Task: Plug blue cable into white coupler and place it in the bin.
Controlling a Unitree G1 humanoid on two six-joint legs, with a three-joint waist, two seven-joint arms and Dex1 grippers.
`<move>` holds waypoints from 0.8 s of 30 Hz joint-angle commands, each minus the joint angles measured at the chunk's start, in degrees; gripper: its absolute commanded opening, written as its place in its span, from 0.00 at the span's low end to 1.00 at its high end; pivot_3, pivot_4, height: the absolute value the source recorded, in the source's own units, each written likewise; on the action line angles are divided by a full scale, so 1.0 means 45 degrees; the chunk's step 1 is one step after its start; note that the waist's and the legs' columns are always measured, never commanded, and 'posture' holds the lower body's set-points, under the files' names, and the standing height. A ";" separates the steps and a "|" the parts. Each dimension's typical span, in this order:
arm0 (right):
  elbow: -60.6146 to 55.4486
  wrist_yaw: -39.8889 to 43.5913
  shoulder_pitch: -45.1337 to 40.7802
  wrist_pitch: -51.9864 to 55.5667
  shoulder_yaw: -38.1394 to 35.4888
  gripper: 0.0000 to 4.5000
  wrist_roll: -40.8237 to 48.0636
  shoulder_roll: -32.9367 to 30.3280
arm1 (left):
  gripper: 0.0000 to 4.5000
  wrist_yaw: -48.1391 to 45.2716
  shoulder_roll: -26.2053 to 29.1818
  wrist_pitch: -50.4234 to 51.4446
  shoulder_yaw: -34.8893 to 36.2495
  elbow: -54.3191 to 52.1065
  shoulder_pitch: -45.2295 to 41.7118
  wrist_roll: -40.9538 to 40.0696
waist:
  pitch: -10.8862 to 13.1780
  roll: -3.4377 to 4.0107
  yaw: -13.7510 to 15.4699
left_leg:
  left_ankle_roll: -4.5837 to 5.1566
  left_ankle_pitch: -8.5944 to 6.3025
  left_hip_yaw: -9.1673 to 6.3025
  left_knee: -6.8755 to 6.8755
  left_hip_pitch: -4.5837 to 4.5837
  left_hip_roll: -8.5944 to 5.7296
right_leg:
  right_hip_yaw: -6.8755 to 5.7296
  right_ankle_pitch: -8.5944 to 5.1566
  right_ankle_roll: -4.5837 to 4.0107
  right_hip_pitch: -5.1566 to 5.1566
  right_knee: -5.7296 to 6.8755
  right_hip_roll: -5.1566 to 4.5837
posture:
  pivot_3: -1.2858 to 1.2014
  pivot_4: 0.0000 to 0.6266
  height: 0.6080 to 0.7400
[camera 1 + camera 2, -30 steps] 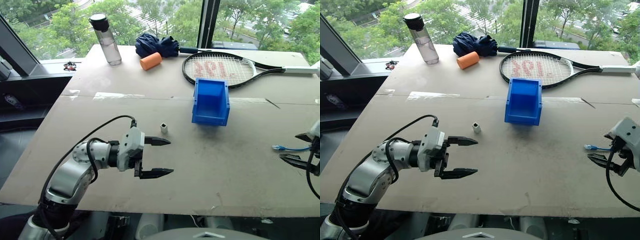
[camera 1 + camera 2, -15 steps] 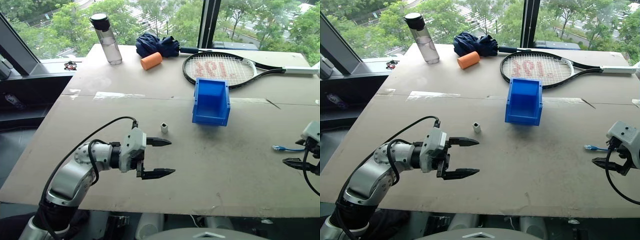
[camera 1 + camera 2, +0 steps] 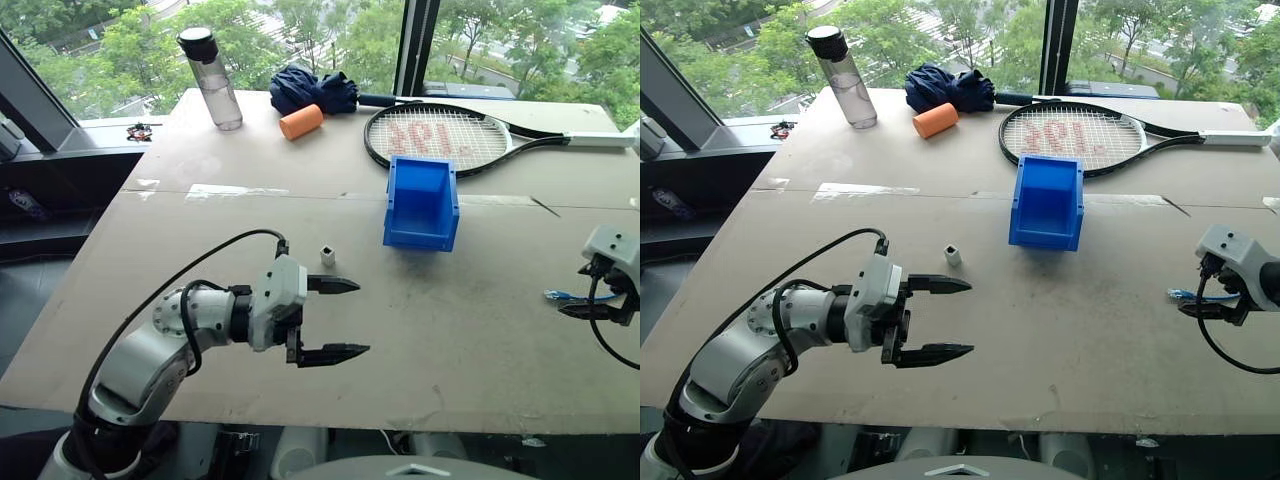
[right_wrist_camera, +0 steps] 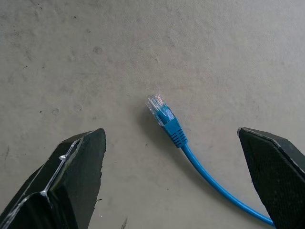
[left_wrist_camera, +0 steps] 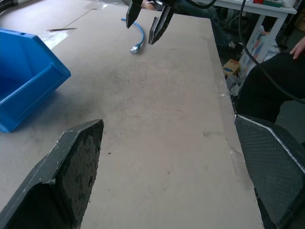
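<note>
- Blue cable [image 4: 183, 143] flat on table [image 3: 1090, 330] near right edge, clear plug toward centre.
- Right gripper [image 3: 1200, 305] spread wide above plug, holding nothing.
- Left gripper [image 3: 337, 319] spread wide, empty; white coupler [image 3: 327, 255] just beyond.
- Bin [image 3: 422, 205] mid-table; bare board between.

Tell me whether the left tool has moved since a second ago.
Yes. The left tool, open, has shifted toward the robot's right, further past the white coupler, which sits where it was.
</note>
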 commanded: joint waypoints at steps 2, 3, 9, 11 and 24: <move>0.0360 0.0081 -0.0673 0.0213 0.0419 1.00 -0.0414 0.0258 | 0.99 0.0537 0.0153 0.0248 0.0451 -0.1272 0.0341 -0.0543 | 0.0000 -0.0002 0.0026 | 0.0000 0.0000 -0.0001 0.0001 0.0001 0.0000 | -0.0001 0.0000 -0.0001 0.0000 0.0001 0.0000 | 0.52 0.24 1.00; 0.0490 0.0091 -0.0819 0.0266 0.0542 1.00 -0.0492 0.0342 | 0.99 0.0703 0.0181 0.0355 0.0504 -0.1546 0.0437 -0.0645 | -0.0001 -0.0002 0.0023 | 0.0000 0.0000 0.0001 0.0003 0.0001 0.0000 | 0.0000 0.0000 -0.0002 0.0001 0.0001 0.0000 | 0.52 0.24 1.00; 0.1068 0.0485 -0.1663 0.0722 0.1312 1.00 -0.0856 0.0631 | 0.99 0.1448 0.0398 0.1015 0.0811 -0.2441 0.0474 -0.1358 | -0.0002 0.0002 0.0035 | 0.0000 0.0000 0.0006 0.0008 0.0002 -0.0003 | 0.0003 0.0001 -0.0003 0.0002 0.0002 -0.0003 | 0.52 0.24 1.00; 0.1209 0.0624 -0.1878 0.0833 0.1529 1.00 -0.0988 0.0671 | 0.99 0.1453 0.0410 0.1091 0.0702 -0.2047 0.0062 -0.1365 | -0.0003 0.0004 0.0036 | 0.0000 0.0000 0.0005 0.0009 0.0005 -0.0003 | 0.0003 0.0001 -0.0003 0.0003 0.0003 -0.0001 | 0.52 0.24 1.00; 0.2249 0.1133 -0.2924 0.0895 0.2583 1.00 -0.1900 0.1173 | 0.99 -0.0327 0.0313 -0.0180 0.0001 0.1435 -0.1968 -0.0133 | -0.0003 0.0005 0.0012 | 0.0000 0.0001 0.0000 0.0009 -0.0001 -0.0009 | -0.0003 0.0017 0.0025 0.0001 0.0004 0.0002 | 0.52 0.24 1.00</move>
